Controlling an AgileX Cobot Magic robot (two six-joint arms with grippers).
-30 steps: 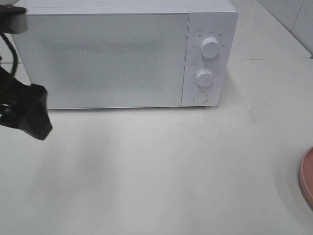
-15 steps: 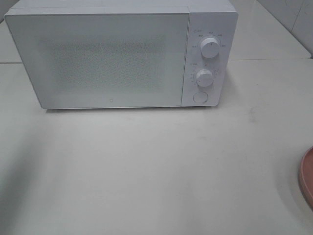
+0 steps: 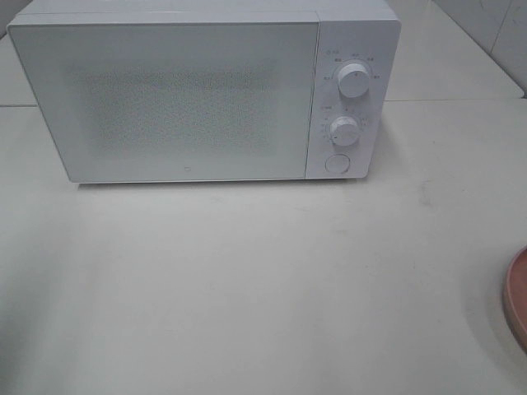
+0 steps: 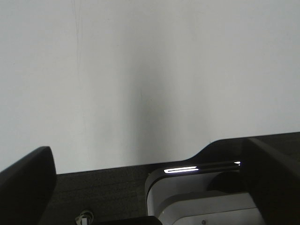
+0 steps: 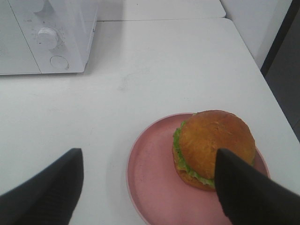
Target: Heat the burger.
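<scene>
The burger [image 5: 213, 145], a golden-brown bun over green lettuce, sits on a reddish-pink plate [image 5: 150, 173] in the right wrist view. My right gripper [image 5: 147, 161] is open and empty, just short of the plate, with one dark finger beside the burger. The white microwave [image 3: 189, 99] stands at the back of the table with its door shut. Only the plate's rim [image 3: 517, 296] shows at the right edge of the high view; the burger is out of that view. My left gripper [image 4: 147, 150] is open and empty over the bare table edge. Neither gripper shows in the high view.
The microwave has two knobs [image 3: 353, 80] [image 3: 344, 130] and a round button [image 3: 336, 163] on its right panel. The white table's right edge [image 5: 276, 108] runs close to the plate. A robot base [image 4: 201, 206] and dark floor lie beyond the table edge in the left wrist view.
My left arm, at the left edge of the high view one second ago, has drawn back out of that view. The microwave and plate have not moved.
</scene>
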